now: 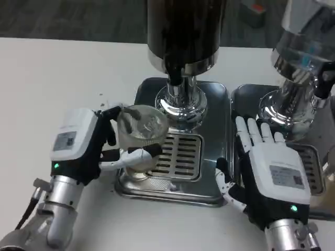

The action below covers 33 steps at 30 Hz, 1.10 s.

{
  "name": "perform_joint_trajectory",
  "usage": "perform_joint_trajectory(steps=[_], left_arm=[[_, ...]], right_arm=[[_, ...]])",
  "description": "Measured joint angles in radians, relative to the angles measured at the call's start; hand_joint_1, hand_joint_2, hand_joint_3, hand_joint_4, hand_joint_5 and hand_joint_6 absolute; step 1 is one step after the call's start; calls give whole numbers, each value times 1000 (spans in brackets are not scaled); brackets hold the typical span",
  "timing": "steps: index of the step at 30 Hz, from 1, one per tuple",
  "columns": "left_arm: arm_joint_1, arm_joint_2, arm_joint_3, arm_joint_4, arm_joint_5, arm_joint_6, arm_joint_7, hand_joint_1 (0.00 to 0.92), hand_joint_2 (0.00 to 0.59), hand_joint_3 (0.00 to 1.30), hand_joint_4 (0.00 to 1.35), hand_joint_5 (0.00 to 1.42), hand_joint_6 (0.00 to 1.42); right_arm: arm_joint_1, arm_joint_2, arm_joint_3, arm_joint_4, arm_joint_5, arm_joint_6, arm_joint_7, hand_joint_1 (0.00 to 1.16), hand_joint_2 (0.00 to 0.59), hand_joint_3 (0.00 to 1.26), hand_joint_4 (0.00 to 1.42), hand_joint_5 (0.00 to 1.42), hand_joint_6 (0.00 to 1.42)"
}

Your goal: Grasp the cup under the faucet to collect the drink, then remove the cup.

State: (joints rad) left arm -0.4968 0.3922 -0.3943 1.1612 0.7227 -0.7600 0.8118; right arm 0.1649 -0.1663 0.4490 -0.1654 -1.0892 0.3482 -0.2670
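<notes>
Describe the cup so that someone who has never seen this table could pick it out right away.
Start at the dark drink dispenser at the top middle, standing on a steel drip tray. At the tray's left edge, the left robot hand grips the cup. It is a clear, see-through tumbler, the only vessel held in a hand.

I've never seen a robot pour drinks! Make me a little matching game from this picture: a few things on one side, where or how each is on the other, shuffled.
Things:
1. left hand
2. right hand
3. cup
4. dark dispenser

States:
A. clear, held over the left part of the drip tray
B. wrapped around the cup
C. open, fingers pointing away from the robot
D. stands on the tray, behind the grille

Pairs: 1-B, 2-C, 3-A, 4-D
</notes>
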Motion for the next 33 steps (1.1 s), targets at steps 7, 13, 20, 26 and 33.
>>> perform_joint_trajectory(steps=[7,13,20,26,33], left_arm=[[-73,-47,-51,41,32,43,6,411,48,646,748,996,1028],[-122,-90,-98,71,58,106,53,401,53,605,702,960,1002],[-139,-111,-127,92,71,137,96,376,50,574,665,914,921],[-132,-116,-140,96,73,148,129,220,50,489,559,818,766],[-105,-102,-141,96,71,136,131,104,43,314,367,667,629]], right_arm=[[28,1,0,-39,-20,29,12,452,535,3,0,0,3],[38,2,-1,-52,-23,34,14,452,535,3,0,0,3],[46,7,-1,-58,-26,42,14,452,535,3,0,0,3],[49,11,-1,-58,-26,44,14,452,535,3,0,0,3],[37,9,-2,-52,-21,41,14,452,535,3,0,0,0]])
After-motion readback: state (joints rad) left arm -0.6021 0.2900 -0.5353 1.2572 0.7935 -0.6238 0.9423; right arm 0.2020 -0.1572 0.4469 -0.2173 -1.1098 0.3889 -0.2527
